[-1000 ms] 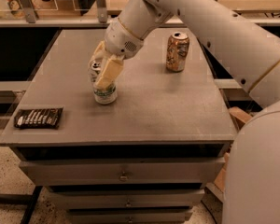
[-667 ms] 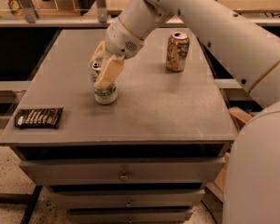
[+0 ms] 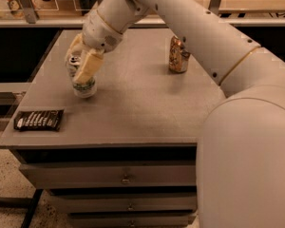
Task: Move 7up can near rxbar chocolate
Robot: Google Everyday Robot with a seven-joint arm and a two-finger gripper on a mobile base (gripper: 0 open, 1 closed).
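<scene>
Gripper (image 3: 81,73) pinching the 7up can (image 3: 86,89), just up and right of the rxbar chocolate (image 3: 39,120) on the bench (image 3: 147,108). Hold it upright and set it gently beside the bar, not on the wrapper.

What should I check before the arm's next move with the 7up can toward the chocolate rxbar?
1. Grip: the gripper is closed around the 7up can, with a finger on each side: ok.
2. Can's base clear of the table: cannot tell.
3. Target visible: the rxbar chocolate lies flat at the table's front left corner, uncovered: ok.
4. Path: only bare tabletop lies between the can and the bar: ok.
5. Can near the bar: a gap remains between them: not ok.
6. Orange-tan can: it stands at the back right, away from the path: ok.
</scene>
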